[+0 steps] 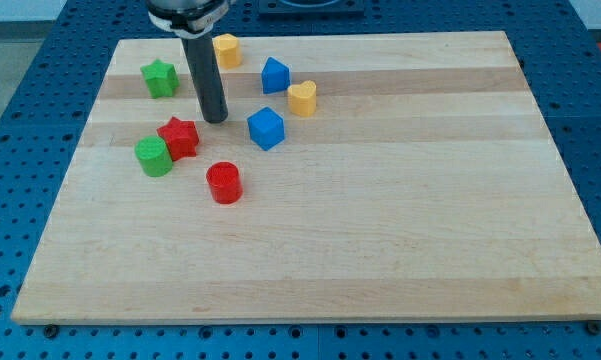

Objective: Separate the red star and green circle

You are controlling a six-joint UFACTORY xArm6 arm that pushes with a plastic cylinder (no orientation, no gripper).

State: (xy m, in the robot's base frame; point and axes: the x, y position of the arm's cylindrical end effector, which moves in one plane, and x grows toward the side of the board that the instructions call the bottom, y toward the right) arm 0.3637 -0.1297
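The red star (pixel 179 137) lies on the wooden board at the view's left, touching the green circle (pixel 153 157), which sits just below and left of it. My tip (pixel 216 119) rests on the board a little up and right of the red star, apart from it by a small gap. The rod rises from there to the view's top.
A red circle (pixel 223 183) lies below the star. A blue cube (pixel 266 128) sits right of my tip. A green star (pixel 160 78), a yellow block (pixel 226 49), a blue block (pixel 274 75) and a yellow heart (pixel 302 98) lie near the board's top left (pixel 120 50).
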